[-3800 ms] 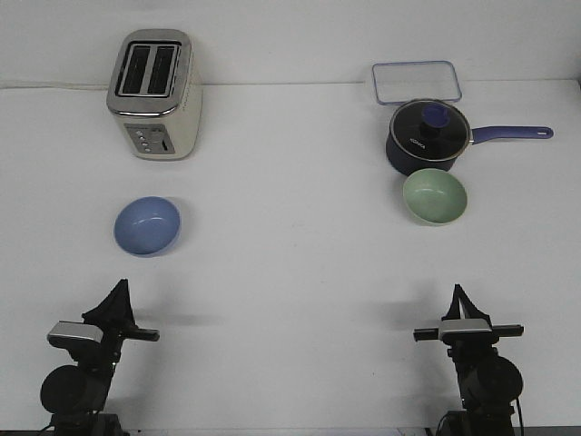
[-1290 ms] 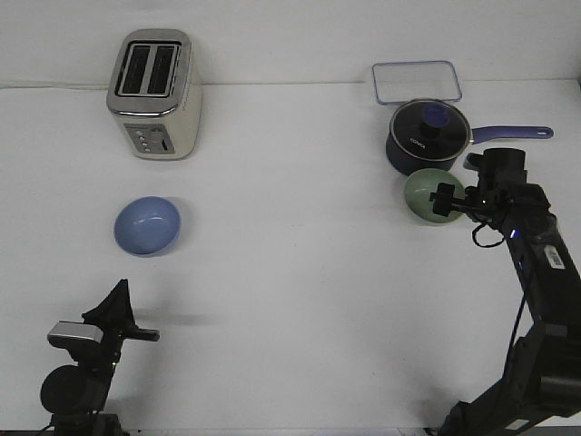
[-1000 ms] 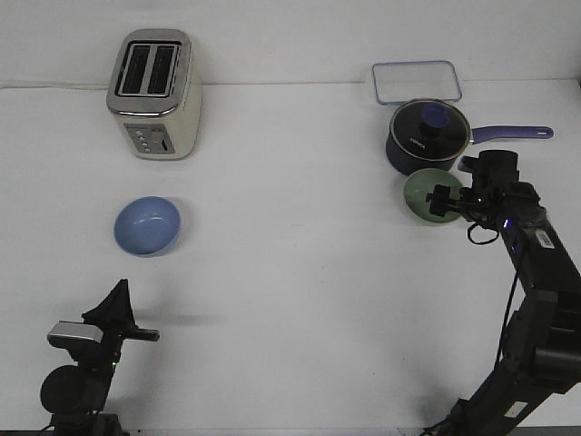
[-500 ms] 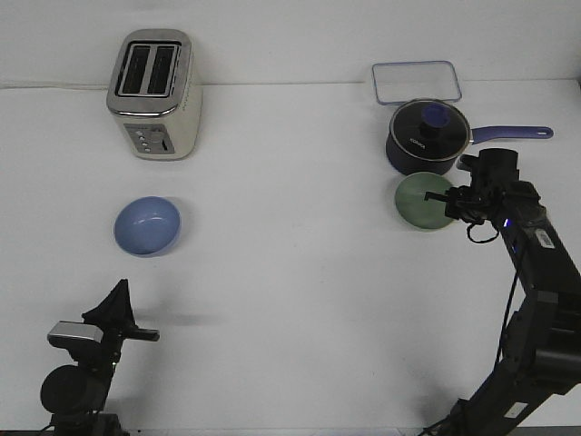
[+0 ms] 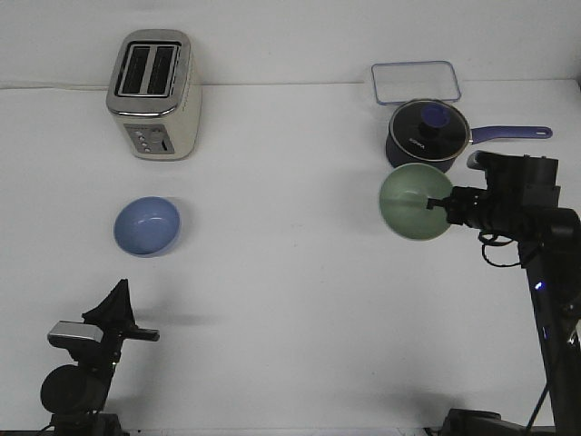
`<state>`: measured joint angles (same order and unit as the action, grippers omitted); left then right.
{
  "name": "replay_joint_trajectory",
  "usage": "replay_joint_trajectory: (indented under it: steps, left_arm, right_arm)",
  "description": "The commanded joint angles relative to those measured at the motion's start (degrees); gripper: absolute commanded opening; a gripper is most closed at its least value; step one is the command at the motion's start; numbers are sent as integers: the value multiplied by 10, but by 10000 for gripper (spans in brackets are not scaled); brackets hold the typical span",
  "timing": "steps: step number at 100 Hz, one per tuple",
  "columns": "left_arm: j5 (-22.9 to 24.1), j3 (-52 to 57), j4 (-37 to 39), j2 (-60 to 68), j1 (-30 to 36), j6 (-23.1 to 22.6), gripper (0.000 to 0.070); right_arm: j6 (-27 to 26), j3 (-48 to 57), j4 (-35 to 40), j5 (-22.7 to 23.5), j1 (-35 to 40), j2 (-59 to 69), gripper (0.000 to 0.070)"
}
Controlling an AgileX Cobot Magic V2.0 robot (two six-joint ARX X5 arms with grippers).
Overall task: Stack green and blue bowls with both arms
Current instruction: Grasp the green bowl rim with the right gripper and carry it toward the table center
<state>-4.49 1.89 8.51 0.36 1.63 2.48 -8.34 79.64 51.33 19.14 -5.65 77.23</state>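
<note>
The pale green bowl [image 5: 415,202] hangs above the table at the right, tilted with its opening toward the camera. My right gripper [image 5: 441,203] is shut on its right rim. The periwinkle blue bowl [image 5: 147,225] sits upright on the table at the left, in front of the toaster. My left gripper [image 5: 115,307] rests low at the front left, well short of the blue bowl; its fingers are shut.
A cream toaster [image 5: 155,94] stands at the back left. A dark navy saucepan [image 5: 427,136] with glass lid and long handle sits just behind the green bowl. A clear rectangular container lid [image 5: 416,82] lies at the back right.
My right arm reached from its rest pose to the green bowl, closed on its right rim, then lifted it and carried it a little to the left, tilting it. The left arm has not moved.
</note>
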Motion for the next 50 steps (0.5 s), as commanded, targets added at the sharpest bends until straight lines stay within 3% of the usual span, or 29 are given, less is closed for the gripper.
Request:
replay_joint_trajectory:
  steps: [1, 16, 31, 50]
  left_arm:
    - [-1, -11, 6, -1, 0, 1, 14]
    - [-1, -11, 5, -1, 0, 1, 14]
    - [-1, -11, 6, -1, 0, 1, 14]
    - [-1, -11, 6, -1, 0, 1, 14]
  right_arm:
    - [2, -7, 5, 4, 29, -20, 0]
    - [-25, -66, 7, 2, 132, -67, 0]
    - [-63, -137, -13, -28, 248, -80, 0]
    - [-123, -210, -86, -61, 381, -63, 0]
